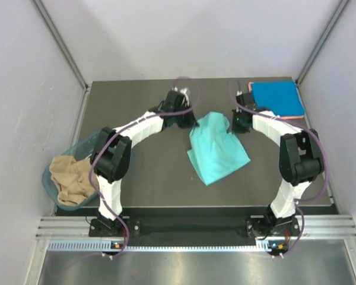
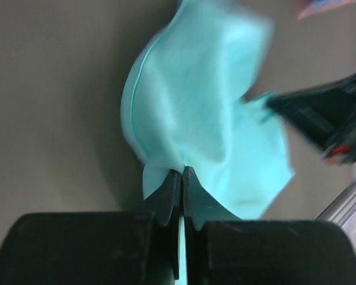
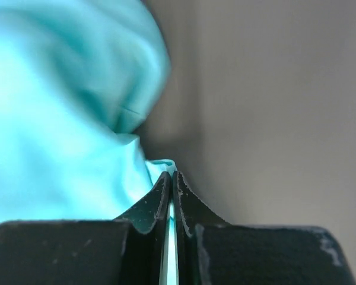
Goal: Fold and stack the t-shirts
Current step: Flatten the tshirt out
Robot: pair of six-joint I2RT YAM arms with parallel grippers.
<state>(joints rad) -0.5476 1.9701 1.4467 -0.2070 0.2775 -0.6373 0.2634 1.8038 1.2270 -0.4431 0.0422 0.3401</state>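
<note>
Both arms reach forward, elbows out, wrists turned inward toward each other. The left gripper (image 2: pixel 183 172) and right gripper (image 3: pixel 171 174) each pinch an edge of the teal t-shirt (image 1: pixel 216 151) between tightly closed fingertips.

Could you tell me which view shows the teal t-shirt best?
Top external: nearly the whole teal t-shirt shows there. The wrist views show only bunched parts pinched in the left fingers and right fingers.

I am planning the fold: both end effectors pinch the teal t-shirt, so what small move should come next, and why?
Probably lift both and draw them apart. The left end effector and right end effector are each shut on an edge of the teal t-shirt, which lies bunched, so tension should spread it.
</note>
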